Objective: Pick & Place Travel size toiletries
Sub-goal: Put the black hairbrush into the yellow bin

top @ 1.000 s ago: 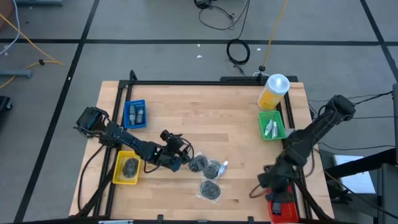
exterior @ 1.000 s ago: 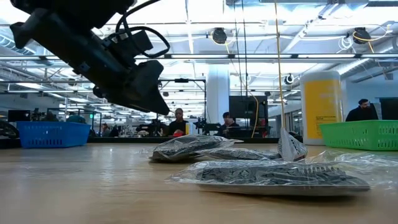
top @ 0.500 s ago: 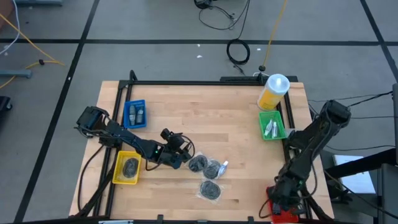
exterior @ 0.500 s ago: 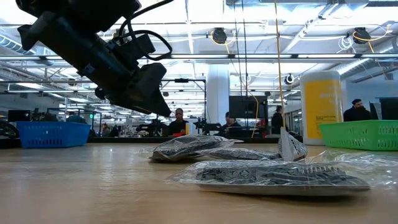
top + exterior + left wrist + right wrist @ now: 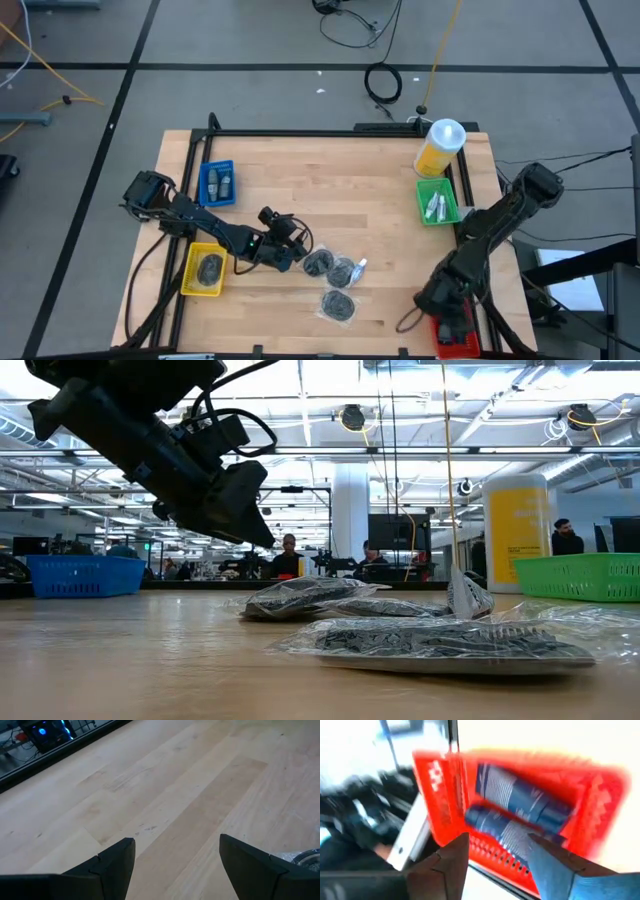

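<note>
Over the red bin (image 5: pixel 520 820) off the table's near right corner, we record the right claw (image 5: pixel 497 852), fingers apart and empty, with two grey-blue toiletry tubes (image 5: pixel 520 807) lying in the bin beneath. Farther out we list the left claw (image 5: pixel 172 865), fingers apart above bare table (image 5: pixel 175 785), beside bagged dark bundles (image 5: pixel 332 268); more white toiletries (image 5: pixel 436 207) lie in the green bin (image 5: pixel 424 190).

The right gripper (image 5: pixel 495 852) now hangs open-fingered over the red bin (image 5: pixel 445 815), which holds two blue tubes (image 5: pixel 520 802).
</note>
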Motion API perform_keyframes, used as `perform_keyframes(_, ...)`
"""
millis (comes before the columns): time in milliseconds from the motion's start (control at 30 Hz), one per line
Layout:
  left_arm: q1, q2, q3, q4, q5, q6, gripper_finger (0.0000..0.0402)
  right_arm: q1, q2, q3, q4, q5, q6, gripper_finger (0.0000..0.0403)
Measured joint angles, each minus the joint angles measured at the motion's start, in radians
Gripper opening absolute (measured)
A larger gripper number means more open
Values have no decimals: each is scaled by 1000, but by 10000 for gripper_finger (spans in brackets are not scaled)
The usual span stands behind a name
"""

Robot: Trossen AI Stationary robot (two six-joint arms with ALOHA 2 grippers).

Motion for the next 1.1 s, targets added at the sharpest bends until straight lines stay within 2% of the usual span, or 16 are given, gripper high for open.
perform_keyframes(67, 0, 0, 0, 1, 0, 2, 282, -45, -46, 0, 5, 52, 16, 192)
perform_keyframes(167, 0, 0, 0, 13, 0, 26, 282, -106, -110, 0, 41, 228, -79, 190)
perform_keyframes(267, 0, 0, 0, 79, 0, 94, 282, -145, -145, 0, 114, 544, -280, 182)
perform_keyframes(367, 0, 0, 0, 194, 3, 179, 282, -168, -150, -42, 299, 889, -438, 173)
perform_keyframes(433, 0, 0, 0, 266, 37, 239, 282, -192, -144, -109, 480, 1021, -527, 169)
perform_keyframes(467, 0, 0, 0, 296, 63, 266, 282, -210, -138, -148, 593, 1052, -571, 167)
perform_keyframes(533, 0, 0, 0, 354, 126, 312, 282, -248, -126, -236, 807, 1054, -631, 164)
perform_keyframes(667, -2, 0, 0, 420, 253, 394, 282, -325, -83, -420, 1247, 940, -676, 162)
perform_keyframes(767, -9, 0, 0, 447, 285, 439, 282, -375, -30, -535, 1493, 903, -684, 162)
perform_keyframes(867, -20, 0, 0, 470, 285, 480, 282, -413, 22, -600, 1618, 907, -684, 162)
perform_keyframes(967, -31, 0, 17, 457, 286, 500, 282, -442, 76, -616, 1664, 910, -685, 164)
perform_keyframes(1100, -45, 0, 91, 314, 311, 443, 282, -470, 164, -592, 1675, 938, -720, 171)
